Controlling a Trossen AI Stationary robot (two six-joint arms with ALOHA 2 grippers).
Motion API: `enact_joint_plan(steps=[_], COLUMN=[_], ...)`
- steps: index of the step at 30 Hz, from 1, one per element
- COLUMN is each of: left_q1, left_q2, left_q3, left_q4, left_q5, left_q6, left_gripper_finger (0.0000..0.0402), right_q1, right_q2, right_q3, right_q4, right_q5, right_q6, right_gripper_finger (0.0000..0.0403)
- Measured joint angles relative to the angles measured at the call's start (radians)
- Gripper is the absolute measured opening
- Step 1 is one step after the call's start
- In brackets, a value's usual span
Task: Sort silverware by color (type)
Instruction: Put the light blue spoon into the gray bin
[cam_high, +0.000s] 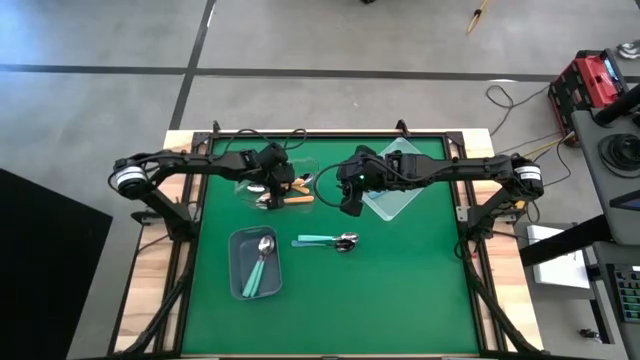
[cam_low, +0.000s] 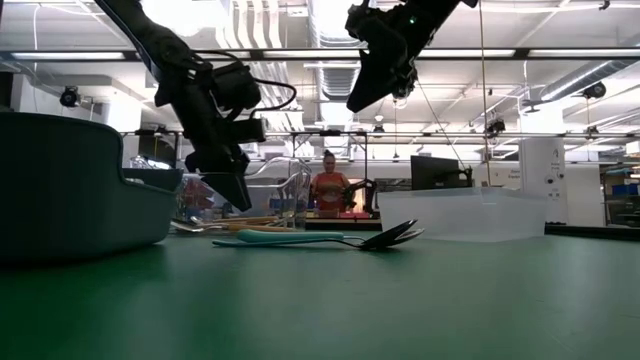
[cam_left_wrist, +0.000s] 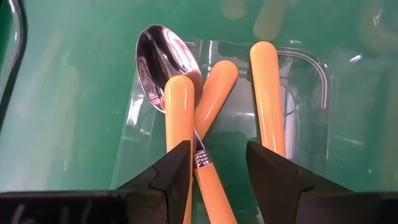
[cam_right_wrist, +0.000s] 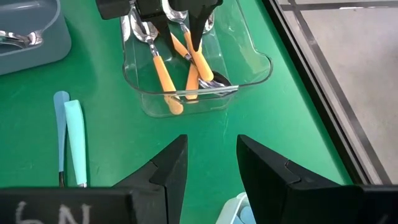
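Observation:
Several orange-handled spoons (cam_left_wrist: 267, 93) lie crossed in a clear bin (cam_right_wrist: 249, 74) at the table's far left. My left gripper (cam_left_wrist: 217, 165) stands open just above them, pointing steeply down; one spoon's neck shows below the gap. Whether a finger touches a handle, I cannot tell. A teal spoon and a blue one lie side by side on the green mat at mid-table. Two more teal spoons lie in a grey bin (cam_high: 240, 275). My right gripper (cam_right_wrist: 211, 162) hangs open, high over the mat, with nothing between its fingers.
A second clear bin (cam_high: 395, 190) stands at the far right of the mat, under my right arm. The mat's near half is bare green but for the grey bin. A person (cam_low: 328, 185) shows in the room beyond the table.

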Motion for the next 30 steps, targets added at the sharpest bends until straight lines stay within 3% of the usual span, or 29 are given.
enact_joint_plan(steps=[16,23,30], left_q1=[0.001,-0.001,-0.049], left_q2=[-0.031,-0.146,-0.321], left_q3=[0.021,0.025,-0.01], left_q4=[0.019,0.022,0.036], left_q5=[-0.019,-0.012,0.013], left_q6=[0.001,-0.026,-0.165], left_gripper_finger=[0.0139,0.0139,0.0139], right_q1=[0.0,0.017,0.08], right_q2=[0.0,-0.001,-0.001], right_q3=[-0.001,0.022,0.031], right_q4=[0.015,0.014,0.015], right_q5=[0.0,-0.001,-0.002], right_q6=[0.007,0.084,0.164], right_gripper_finger=[0.013,0.013,0.013])
